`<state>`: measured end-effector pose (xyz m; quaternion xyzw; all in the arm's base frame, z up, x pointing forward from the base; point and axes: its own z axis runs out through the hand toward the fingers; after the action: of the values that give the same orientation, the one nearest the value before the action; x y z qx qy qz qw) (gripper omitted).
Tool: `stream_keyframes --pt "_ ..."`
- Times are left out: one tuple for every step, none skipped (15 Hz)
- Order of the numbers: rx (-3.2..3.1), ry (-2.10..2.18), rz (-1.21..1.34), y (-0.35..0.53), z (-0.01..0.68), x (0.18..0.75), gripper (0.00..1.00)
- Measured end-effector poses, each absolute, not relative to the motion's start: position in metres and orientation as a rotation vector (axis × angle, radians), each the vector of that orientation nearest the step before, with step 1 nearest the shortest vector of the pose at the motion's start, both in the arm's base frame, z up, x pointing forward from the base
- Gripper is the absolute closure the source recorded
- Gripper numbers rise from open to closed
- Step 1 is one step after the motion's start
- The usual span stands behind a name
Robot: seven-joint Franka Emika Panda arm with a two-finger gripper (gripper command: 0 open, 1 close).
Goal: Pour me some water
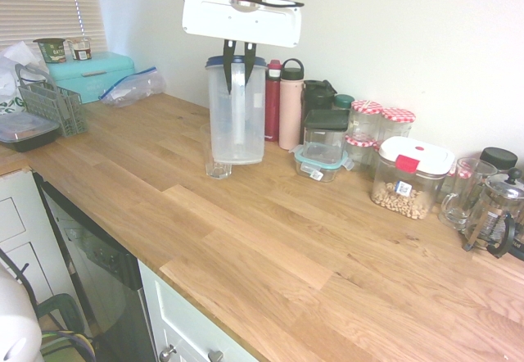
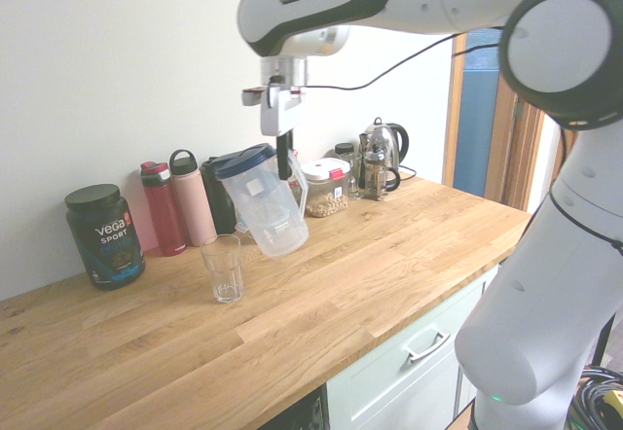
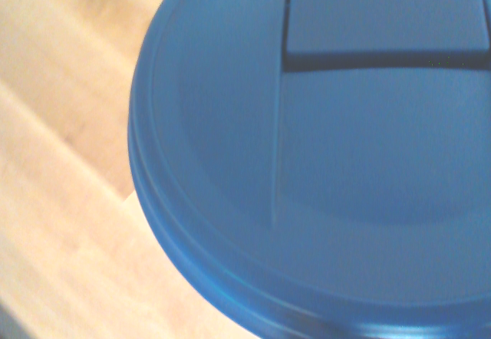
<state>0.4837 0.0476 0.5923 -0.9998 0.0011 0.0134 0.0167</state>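
1. Rack, grey, at the left end of the tabletop, beside a lidded dark food container.
2. Turquoise box just beyond, with two small tubs on top; clear plastic bag beside it to the right.
3. Black Vega Sport tub near the wall, showing in the second exterior view.
4. Drinking glass, clear and upright on the tabletop, close to the pitcher.
5. Translucent pitcher with a blue lid, tilted, lid end leaning left in the second exterior view; water inside too faint to make out for sure.
6. Hand closed on the pitcher's handle.
7. Red bottle and pink bottle, both upright by the wall.
8. Clear food containers, stacked, next to jars with red-checked lids.
9. White-lidded container of pale, nut-like pieces, farther right.
10. Glass mug, then French press, at the right.
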Motion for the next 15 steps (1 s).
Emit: stream_keyframes --pt "-3.146 -0.065 0.081 0.052 0.589 0.488 1.00" --pt "-3.184 -0.136 0.122 0.052 0.586 0.491 1.00" --pt "-3.221 -0.203 0.160 0.049 0.585 0.493 1.00" --pt "-3.256 -0.273 0.191 0.047 0.586 0.494 1.00" --pt "-3.289 -0.345 0.211 0.049 0.587 0.495 1.00" --pt "-3.318 -0.416 0.226 0.056 0.585 0.496 1.00" --pt "-3.347 -0.491 0.241 0.067 0.580 0.497 1.00" --pt "-3.376 -0.574 0.259 0.080 0.574 0.499 1.00" --pt "-3.406 -0.660 0.277 0.091 0.567 0.502 1.00" --pt "-3.437 -0.745 0.293 0.098 0.562 0.505 1.00" --pt "-3.469 -0.820 0.307 0.101 0.556 0.510 1.00" --pt "-3.493 -0.869 0.321 0.101 0.552 0.514 1.00" --pt "-3.506 -0.896 0.324 0.102 0.548 0.518 1.00" --pt "-3.506 -0.912 0.327 0.104 0.544 0.520 1.00" --pt "-3.507 -0.933 0.328 0.108 0.541 0.521 1.00"
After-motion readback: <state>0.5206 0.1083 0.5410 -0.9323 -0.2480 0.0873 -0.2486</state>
